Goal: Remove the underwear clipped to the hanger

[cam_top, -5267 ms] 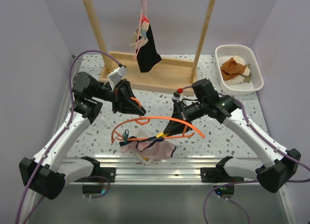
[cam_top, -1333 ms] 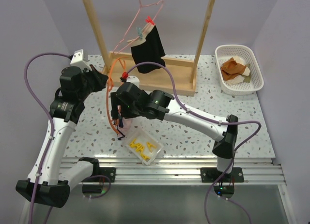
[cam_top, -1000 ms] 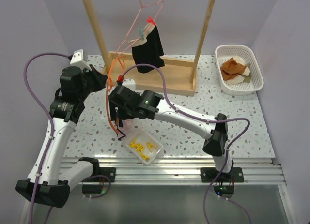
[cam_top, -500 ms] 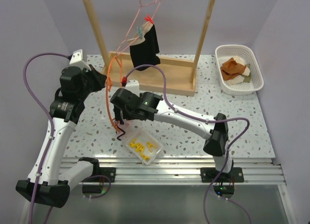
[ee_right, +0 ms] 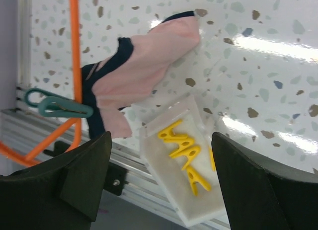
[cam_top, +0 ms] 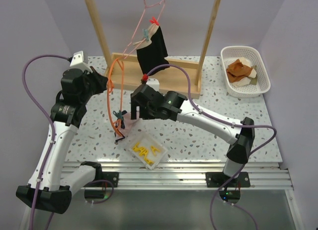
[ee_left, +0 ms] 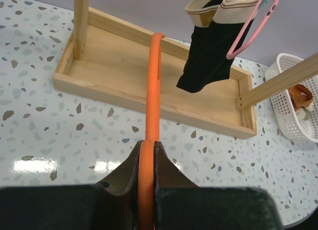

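My left gripper [cam_top: 107, 84] [ee_left: 147, 146] is shut on an orange hanger [cam_top: 114, 103] [ee_left: 153, 86] [ee_right: 74, 46], which hangs down from it to the table. At the hanger's lower end a pale pink underwear with navy trim [cam_top: 129, 122] [ee_right: 149, 66] lies partly on the table, next to a teal clip [ee_right: 59, 107]. Whether the clip still grips it I cannot tell. My right gripper [cam_top: 134, 111] [ee_right: 161, 140] hovers open just above it, holding nothing. A black and beige underwear [cam_top: 152, 50] [ee_left: 208, 51] hangs clipped to a pink hanger [cam_top: 144, 26] [ee_left: 248, 34] on the rack.
The wooden rack [cam_top: 166, 78] [ee_left: 124, 76] stands at the back. A clear tray [cam_top: 146, 150] [ee_right: 174, 190] with yellow clips lies near the front edge, under my right gripper. A white basket [cam_top: 263, 66] [ee_left: 293, 111] with brown cloth sits at the back right.
My right arm has drawn back to the right from the orange hanger, and the pink underwear now shows beside it. The left arm has moved to the left and down. The black underwear swings slightly.
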Robot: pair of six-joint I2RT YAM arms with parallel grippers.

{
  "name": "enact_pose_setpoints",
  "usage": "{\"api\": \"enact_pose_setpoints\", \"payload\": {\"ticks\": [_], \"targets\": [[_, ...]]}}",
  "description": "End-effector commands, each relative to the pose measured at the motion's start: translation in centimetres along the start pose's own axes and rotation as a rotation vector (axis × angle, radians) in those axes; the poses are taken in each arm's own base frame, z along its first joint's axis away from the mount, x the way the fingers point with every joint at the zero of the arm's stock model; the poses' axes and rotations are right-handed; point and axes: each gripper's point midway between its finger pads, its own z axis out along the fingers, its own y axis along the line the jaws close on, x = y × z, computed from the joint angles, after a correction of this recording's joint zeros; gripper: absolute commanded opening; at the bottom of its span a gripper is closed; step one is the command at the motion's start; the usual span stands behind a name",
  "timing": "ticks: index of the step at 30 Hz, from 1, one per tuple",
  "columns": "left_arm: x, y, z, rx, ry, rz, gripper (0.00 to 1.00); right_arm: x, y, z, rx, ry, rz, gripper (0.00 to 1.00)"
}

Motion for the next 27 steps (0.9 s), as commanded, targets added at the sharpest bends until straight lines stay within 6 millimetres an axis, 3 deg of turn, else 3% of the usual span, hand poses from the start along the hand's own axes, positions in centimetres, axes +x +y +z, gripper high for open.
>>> {"api": "enact_pose_setpoints", "payload": {"ticks": [1,2,3,5,8,14,20,27], "targets": [[-0.6,-0.1,-0.2,0.013,-0.028,0.011,0.0,-2.3,4.9,-3.3,-0.272,-0.014,0.057,0.85],[-0.3,0.0,0.0,0.014,-0.021,0.012,0.0,-3.0,5.9,-4.0,-0.312,-0.015,0.063,0.86],[-0.3,0.0,-0.1,0.016,-0.024,0.014,0.0,-2.0,6.6,-3.4,-0.326,0.037,0.051,0.87],[0.0,0.1,0.0,0.013,-0.018,0.014,0.0,-2.5,8.0,-3.8,-0.369,0.049,0.065,0.88],[0.0,0.2,0.0,0.008,-0.019,0.015,0.0,-2.6,8.8,-2.8,-0.362,0.054,0.074,0.9],[-0.2,0.1,-0.2,0.006,-0.021,0.009,0.0,-2.6,9.2,-1.6,-0.311,0.048,0.047,0.91],[-0.7,-0.3,-0.5,0.02,-0.033,0.001,0.0,-2.9,7.3,-0.1,-0.181,0.015,0.042,0.89],[-0.4,-0.2,-0.3,0.017,-0.026,-0.006,0.0,-2.6,8.2,0.9,-0.193,0.036,0.044,0.86]]}}
